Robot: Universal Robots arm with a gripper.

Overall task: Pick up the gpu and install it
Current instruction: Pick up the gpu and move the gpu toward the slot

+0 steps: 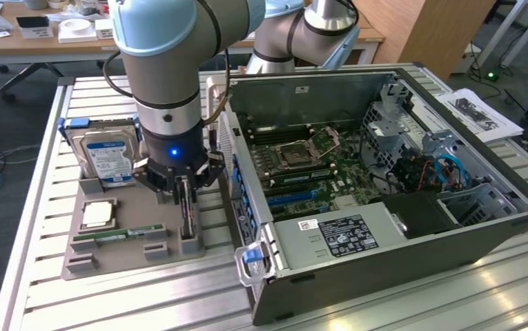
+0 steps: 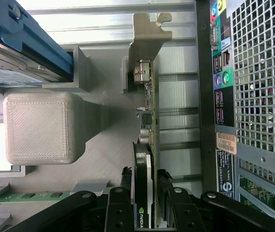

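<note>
Beside the computer case (image 1: 384, 272), the gpu (image 1: 187, 221) stands on edge in its grey tray (image 1: 116, 261) slot, the claw (image 1: 183, 192) clamped on its top edge: the pickup step. Lifting it likely needs a straight upward pull.

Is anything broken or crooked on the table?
Nothing stands out. The gpu stands upright in its gray holder with the claw around it. The hard drive stands straight, and the computer case lies open, tidy inside.
</note>
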